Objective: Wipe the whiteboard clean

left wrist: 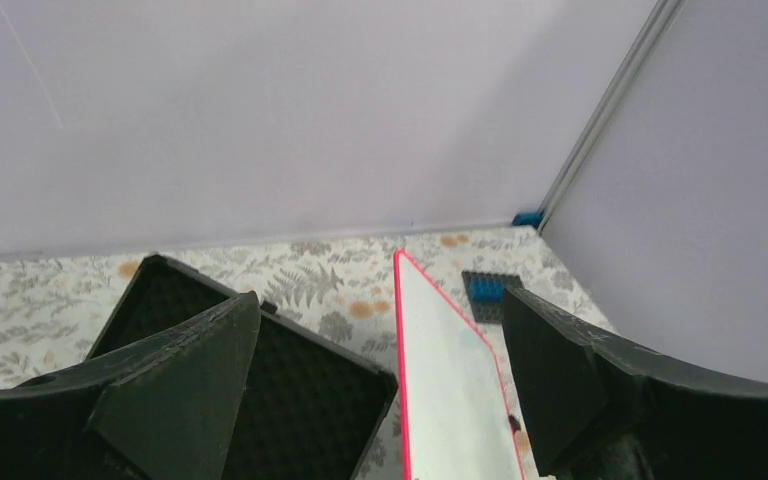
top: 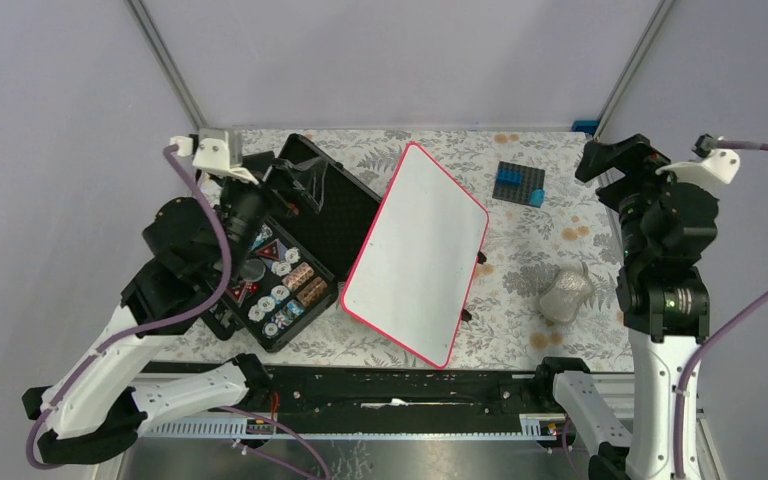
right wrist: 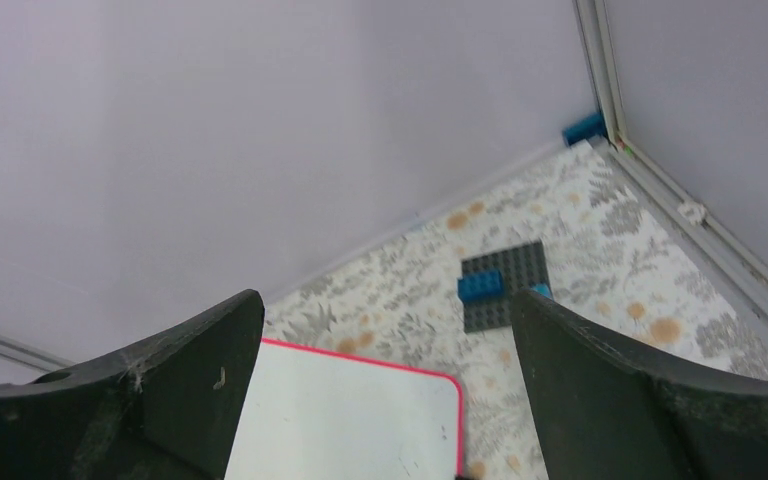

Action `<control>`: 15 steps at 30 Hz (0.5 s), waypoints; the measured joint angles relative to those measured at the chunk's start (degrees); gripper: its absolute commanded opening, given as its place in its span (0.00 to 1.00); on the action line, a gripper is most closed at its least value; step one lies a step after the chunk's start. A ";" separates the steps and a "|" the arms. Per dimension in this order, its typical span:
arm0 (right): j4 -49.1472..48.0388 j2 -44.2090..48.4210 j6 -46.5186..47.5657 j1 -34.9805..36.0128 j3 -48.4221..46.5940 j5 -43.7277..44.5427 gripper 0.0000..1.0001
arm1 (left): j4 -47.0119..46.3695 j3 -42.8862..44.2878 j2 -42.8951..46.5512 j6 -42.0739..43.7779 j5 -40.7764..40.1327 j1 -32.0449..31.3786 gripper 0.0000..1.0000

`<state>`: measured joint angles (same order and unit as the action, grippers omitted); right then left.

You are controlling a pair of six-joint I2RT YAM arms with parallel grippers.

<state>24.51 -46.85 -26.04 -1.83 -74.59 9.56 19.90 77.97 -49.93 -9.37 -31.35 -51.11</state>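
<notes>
I've got the large flat white whiteboard with the red-pink rim lying blank and skewed at frame centre on the floral worktop. The left gripper hangs over the open black foam-lined case at left, fingers spread, empty. The right gripper is raised at the right edge, fingers parted, holding nothing.

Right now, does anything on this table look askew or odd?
The large white red-rimmed whiteboard lies skewed diagonally, its left edge against the open black foam-lined case. No writing shows on it.
</notes>
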 measured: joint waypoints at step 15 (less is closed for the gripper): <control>-6.27 5.03 -0.31 0.00 -1.42 -0.04 0.99 | -4.63 5.73 3.10 3.98 0.31 0.00 0.99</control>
<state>18.24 -41.82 -26.35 -1.83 -76.01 9.52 15.27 83.70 -46.83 -5.39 -31.05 -51.11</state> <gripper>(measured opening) 0.993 0.986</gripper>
